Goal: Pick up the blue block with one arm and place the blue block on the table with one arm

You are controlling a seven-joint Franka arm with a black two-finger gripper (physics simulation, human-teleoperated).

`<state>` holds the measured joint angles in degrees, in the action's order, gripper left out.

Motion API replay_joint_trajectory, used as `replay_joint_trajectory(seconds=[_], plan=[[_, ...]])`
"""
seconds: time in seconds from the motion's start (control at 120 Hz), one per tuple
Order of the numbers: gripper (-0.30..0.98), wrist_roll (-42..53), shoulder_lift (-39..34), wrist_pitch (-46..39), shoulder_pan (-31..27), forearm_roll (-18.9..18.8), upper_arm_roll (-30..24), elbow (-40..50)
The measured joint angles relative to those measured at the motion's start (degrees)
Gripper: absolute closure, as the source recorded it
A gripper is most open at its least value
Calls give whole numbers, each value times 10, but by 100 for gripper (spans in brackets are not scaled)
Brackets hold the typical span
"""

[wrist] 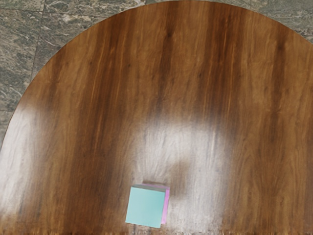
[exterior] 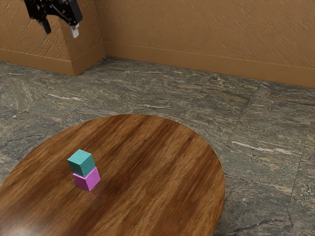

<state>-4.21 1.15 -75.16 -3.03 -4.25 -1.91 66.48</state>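
Approach step: your gripper [exterior: 60,32], fingers wide apart, empty; lower it to blue block [exterior: 81,163] atop pink block [exterior: 87,180], inside table rim [exterior: 142,117]

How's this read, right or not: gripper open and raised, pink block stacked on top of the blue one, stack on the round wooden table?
Stack order is flipped: the exterior view shows the blue block on top of the pink block. Rest as you wrote: gripper open and raised, stack on the round wooden table.
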Motion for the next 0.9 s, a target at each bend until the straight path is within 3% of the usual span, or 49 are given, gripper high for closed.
replay_joint_trajectory(seconds=[0.217, 0.392, 0.558, 0.692, 0.9], plan=[[0, -2, -3, 10, 14, 2, -2, 8], [0, -3, -176, -42, 25, 6, -11, 305], [0, -3, -257, -131, 23, 13, -13, 517], [0, -4, -279, -213, 20, 19, -13, 622], [0, 3, -295, -314, -1, 22, -26, 703]])
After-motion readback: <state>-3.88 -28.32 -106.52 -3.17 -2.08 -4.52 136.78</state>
